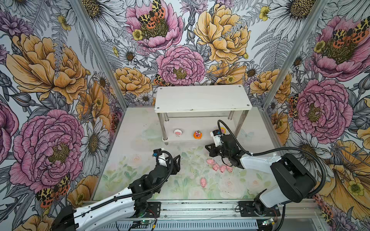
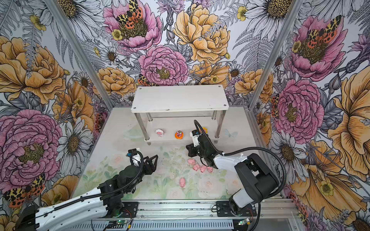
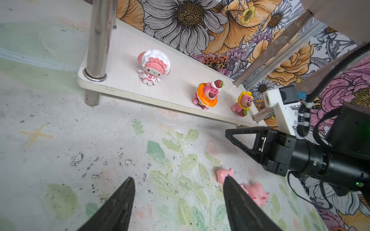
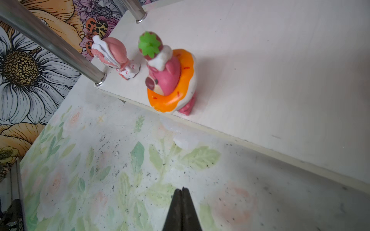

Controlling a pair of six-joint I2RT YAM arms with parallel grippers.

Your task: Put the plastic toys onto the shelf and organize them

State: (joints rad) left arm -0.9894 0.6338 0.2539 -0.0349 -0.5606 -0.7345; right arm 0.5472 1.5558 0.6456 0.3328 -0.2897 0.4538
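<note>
On the shelf (image 1: 202, 100), lower tier: three rimmed toys (image 3: 207, 96) stood.
Left wrist view alone: yellow-rimmed toy (image 3: 243, 104) showed whole.
Left gripper (image 3: 179, 180): was apart, empty.
Right gripper (image 4: 182, 190): was together.

We are seeing the shelf (image 3: 128, 50) showing matt white boards on mirror-shiny metal legs (image 3: 99, 40); the orange-rimmed toy (image 4: 172, 80) is gleaming like smooth plastic; the tabletop (image 3: 60, 150) is looking matt and scuffed.

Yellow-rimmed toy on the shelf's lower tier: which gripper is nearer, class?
Right. The right gripper sits just before the yellow-rimmed toy; the left gripper is farther off and leftward.
</note>
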